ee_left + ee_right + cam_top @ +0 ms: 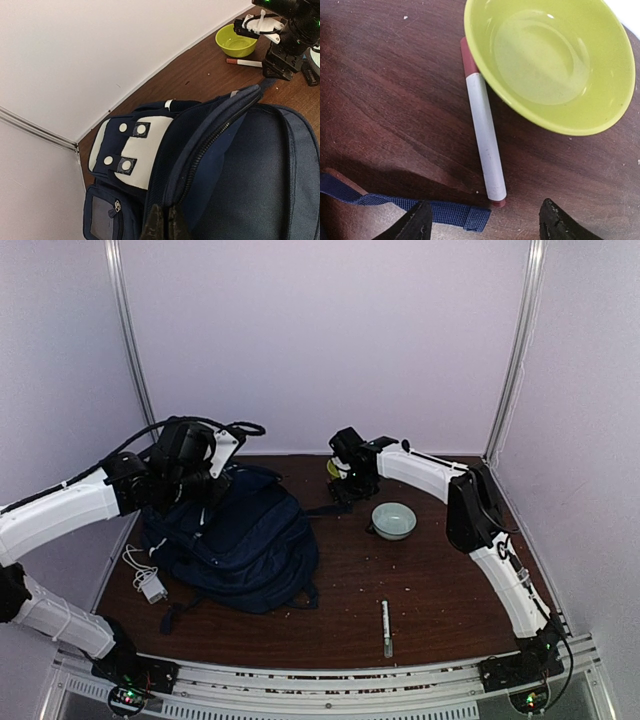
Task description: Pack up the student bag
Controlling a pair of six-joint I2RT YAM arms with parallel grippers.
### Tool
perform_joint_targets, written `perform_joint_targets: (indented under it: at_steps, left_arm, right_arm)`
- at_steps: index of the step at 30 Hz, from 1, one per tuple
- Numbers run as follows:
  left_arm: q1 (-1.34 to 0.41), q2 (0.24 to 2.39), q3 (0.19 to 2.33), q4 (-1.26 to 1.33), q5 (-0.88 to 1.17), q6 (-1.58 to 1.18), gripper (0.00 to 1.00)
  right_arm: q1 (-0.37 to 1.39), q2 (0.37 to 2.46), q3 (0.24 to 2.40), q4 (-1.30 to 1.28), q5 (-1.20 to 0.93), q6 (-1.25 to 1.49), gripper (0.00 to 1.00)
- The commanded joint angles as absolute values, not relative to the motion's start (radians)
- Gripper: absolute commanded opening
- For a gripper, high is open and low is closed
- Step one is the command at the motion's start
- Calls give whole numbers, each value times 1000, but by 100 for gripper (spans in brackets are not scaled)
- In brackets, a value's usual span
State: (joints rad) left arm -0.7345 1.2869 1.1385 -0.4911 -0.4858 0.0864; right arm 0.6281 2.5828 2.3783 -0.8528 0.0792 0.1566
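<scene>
The student bag (235,545), navy blue with a white patch panel (137,150), lies at the left of the table. Its main zip stands open (215,135). My left gripper (195,490) is over the bag's top, and its fingers (161,225) are shut on the rim of that opening. My right gripper (485,220) hangs open at the back of the table, just above the near end of a white marker with a red cap (482,130). The marker lies against a yellow-green bowl (550,65).
A blue bag strap (420,207) ends on the table under the right gripper's left finger. A pale bowl (393,520) sits right of the bag. Another pen (386,628) lies near the front edge. A white charger with its cable (150,585) rests left of the bag.
</scene>
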Motion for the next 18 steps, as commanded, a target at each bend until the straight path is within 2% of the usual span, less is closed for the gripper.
perform_joint_targets:
  at_steps: [1, 9, 18]
  left_arm:
    - [-721, 1308, 1199, -386, -480, 108, 0]
    - [-722, 1315, 1186, -370, -475, 122, 0]
    - [-721, 1303, 1178, -370, -479, 147, 0]
  right_arm:
    - [624, 2565, 2375, -898, 120, 181, 73]
    - [621, 2466, 2199, -923, 151, 178, 59]
    - [622, 2351, 2074, -929, 239, 193, 60]
